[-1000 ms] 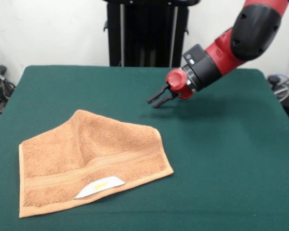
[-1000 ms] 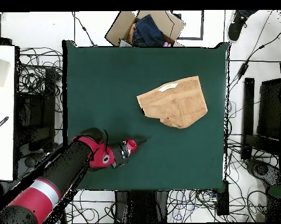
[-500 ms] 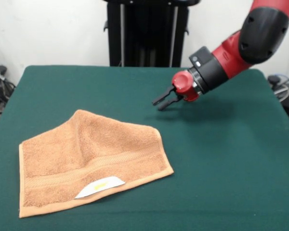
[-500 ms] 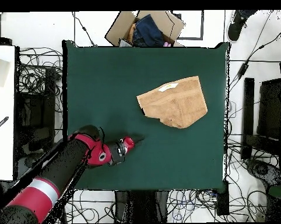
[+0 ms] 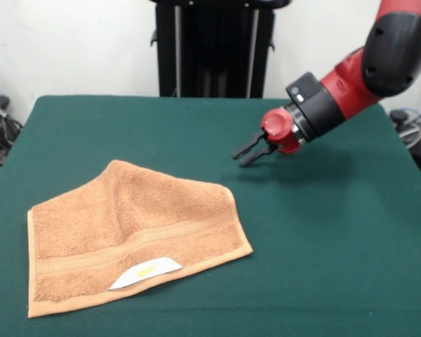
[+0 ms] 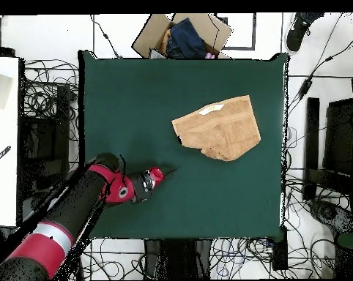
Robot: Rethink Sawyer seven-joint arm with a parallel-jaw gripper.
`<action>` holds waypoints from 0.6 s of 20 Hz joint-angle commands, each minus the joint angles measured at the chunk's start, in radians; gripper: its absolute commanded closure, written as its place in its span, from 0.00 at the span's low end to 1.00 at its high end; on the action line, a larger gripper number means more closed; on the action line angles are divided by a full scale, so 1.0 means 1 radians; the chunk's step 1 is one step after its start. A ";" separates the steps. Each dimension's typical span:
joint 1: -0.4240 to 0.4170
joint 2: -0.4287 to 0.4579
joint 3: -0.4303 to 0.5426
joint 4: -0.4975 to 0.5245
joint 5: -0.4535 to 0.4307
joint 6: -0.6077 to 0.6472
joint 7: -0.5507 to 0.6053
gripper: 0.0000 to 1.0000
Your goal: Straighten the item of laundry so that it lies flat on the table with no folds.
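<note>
Here, the big green table (image 5: 337, 232) fills most of the front view. The red and black arm (image 5: 368, 63) comes in from the top right of that view and hangs over the table, tilted down. The item of laundry (image 5: 130, 235) is an orange-tan towel. It lies on the table toward the left and near side of the front view. It is not flat: its far part is folded over, so it comes to a point at the back, and a raised crease runs down its middle. A woven band crosses it near the front edge. A white label (image 5: 146, 272) with a yellow mark sits by that edge. The gripper (image 5: 249, 150) is up in the air, well apart from the towel. Its two black fingers (image 5: 246, 146) stand a little way apart, with a small gap between them, and hold nothing.
</note>
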State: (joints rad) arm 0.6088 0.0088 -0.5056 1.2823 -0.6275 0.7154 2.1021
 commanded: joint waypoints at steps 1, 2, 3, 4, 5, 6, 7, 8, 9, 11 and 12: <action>-0.039 0.018 0.228 -0.134 0.050 -0.025 -0.055 0.00; -0.041 0.019 0.229 -0.137 0.046 -0.027 -0.053 0.00; -0.043 0.021 0.230 -0.139 0.043 -0.029 -0.051 0.00; -0.045 0.023 0.232 -0.142 0.040 -0.034 -0.050 0.00; -0.048 0.028 0.234 -0.150 0.037 -0.033 -0.051 0.00; -0.053 0.029 0.238 -0.155 0.037 -0.032 -0.054 0.00; -0.056 0.031 0.240 -0.159 0.035 -0.032 -0.056 0.00; -0.058 0.033 0.242 -0.163 0.033 -0.032 -0.058 0.00; -0.058 0.034 0.241 -0.163 0.030 -0.033 -0.057 0.00; -0.060 0.039 0.243 -0.170 0.027 -0.033 -0.055 0.00; -0.061 0.042 0.244 -0.176 0.024 -0.033 -0.054 0.00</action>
State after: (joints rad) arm 0.5887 0.0087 -0.4843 1.2467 -0.6275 0.7770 2.1021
